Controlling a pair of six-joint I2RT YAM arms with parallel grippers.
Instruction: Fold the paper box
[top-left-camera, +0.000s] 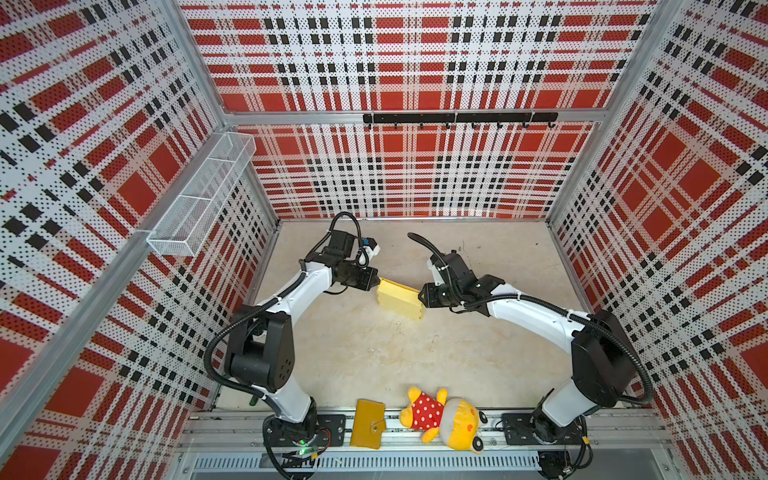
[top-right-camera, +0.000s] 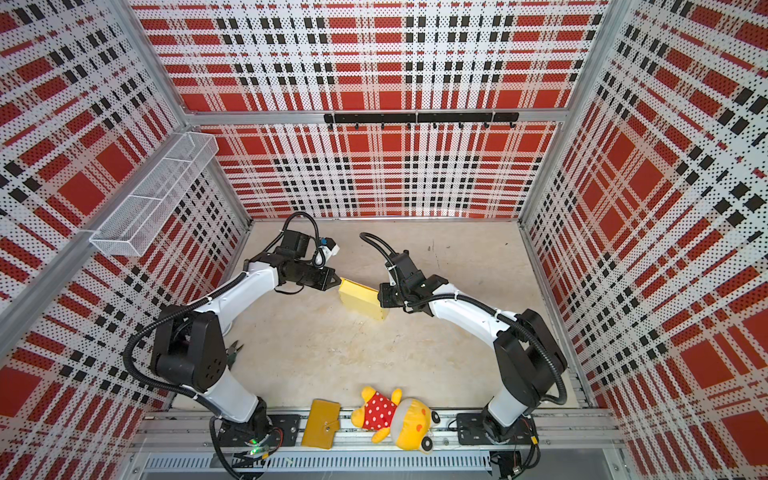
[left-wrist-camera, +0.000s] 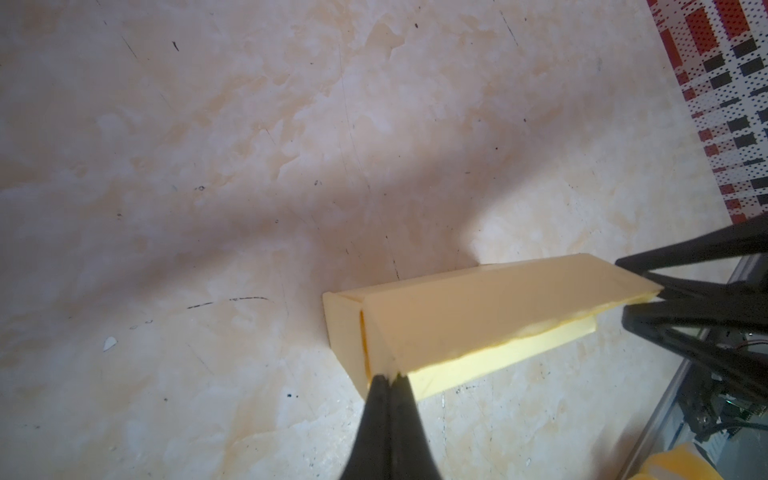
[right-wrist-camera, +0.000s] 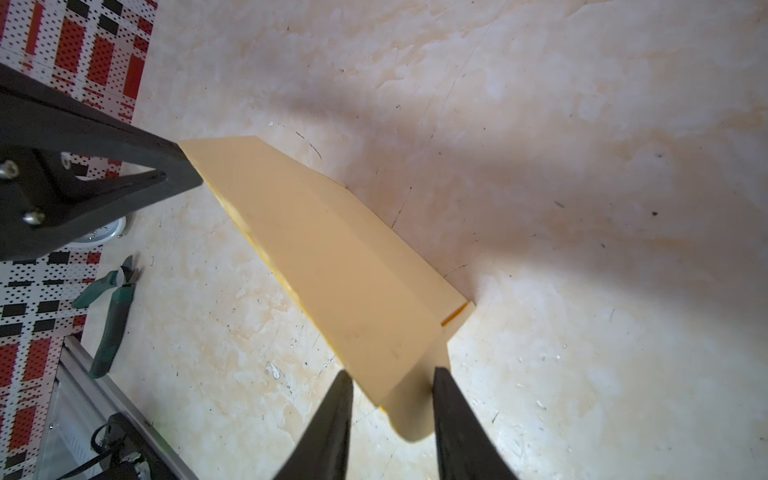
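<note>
beige surface (top-left-camera: 374, 353) | red plaid walls (top-left-camera: 415, 62) | left tool (left-wrist-camera: 390, 376) pinches paper box (left-wrist-camera: 478, 316) | right tool (right-wrist-camera: 392, 374) jaws apart

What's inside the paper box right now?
Can't tell. The lid lies down over the paper box; the left wrist view shows only a thin gap under one long edge, too narrow to see through. The interior is covered.

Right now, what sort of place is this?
Probably a robot test cell: red-black-white plaid perforated walls enclose a beige marbled tabletop, with a white-and-black left arm and right arm bolted to a silver front rail.
</note>
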